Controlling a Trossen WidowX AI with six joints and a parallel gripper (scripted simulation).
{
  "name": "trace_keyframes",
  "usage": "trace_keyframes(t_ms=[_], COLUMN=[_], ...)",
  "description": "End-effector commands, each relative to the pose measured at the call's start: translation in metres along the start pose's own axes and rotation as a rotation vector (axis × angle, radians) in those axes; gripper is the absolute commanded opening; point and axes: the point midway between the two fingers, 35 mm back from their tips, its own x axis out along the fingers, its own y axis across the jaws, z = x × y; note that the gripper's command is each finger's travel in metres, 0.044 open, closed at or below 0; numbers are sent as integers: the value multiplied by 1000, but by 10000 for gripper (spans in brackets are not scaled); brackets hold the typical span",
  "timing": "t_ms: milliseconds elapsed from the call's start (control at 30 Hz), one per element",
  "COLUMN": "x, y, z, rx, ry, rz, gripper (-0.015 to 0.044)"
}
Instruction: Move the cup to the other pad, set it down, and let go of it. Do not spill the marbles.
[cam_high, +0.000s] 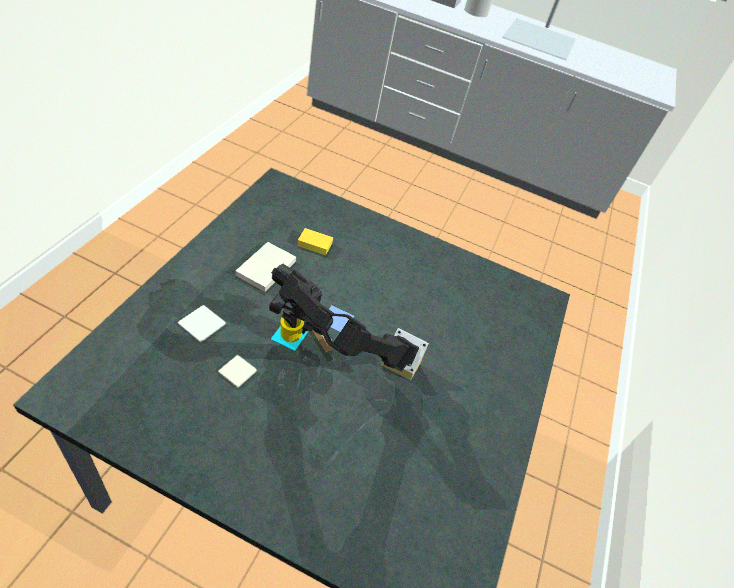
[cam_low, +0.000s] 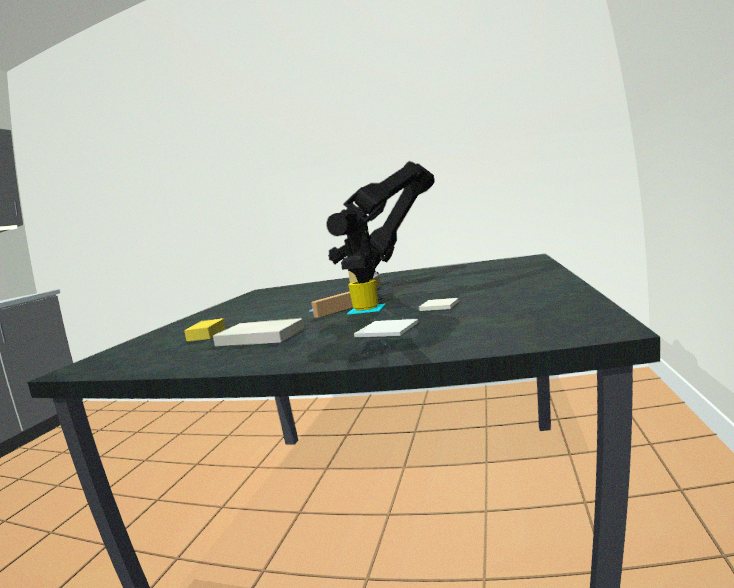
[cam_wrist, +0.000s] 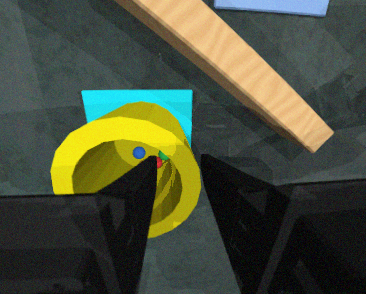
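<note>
We see the yellow cylindrical cup (cam_wrist: 125, 165) upright on the cyan square pad (cam_wrist: 137, 107), 3 marbles (cam_wrist: 150, 156) apparently inside; the black gripper (cam_wrist: 175, 172) straddles its wall, jaws parted, gripping nothing.

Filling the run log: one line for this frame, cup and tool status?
phase: release | yellow cup: upright on cyan pad | marbles: inside cup | tool: open, fingers straddling cup wall | wooden bar: beside pad

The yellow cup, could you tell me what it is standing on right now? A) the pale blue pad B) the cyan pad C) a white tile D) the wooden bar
B: the yellow cup stands upright on the cyan pad; the gripper straddles its wall, open.
</note>
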Motion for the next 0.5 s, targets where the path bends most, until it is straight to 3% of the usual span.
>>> trace_keyframes(t_ms=[0,467], x=[-2,-20], y=[0,1], z=[0,1], rx=[-2,0], ry=[0,0], rz=[-1,-2], gripper=[147,147])
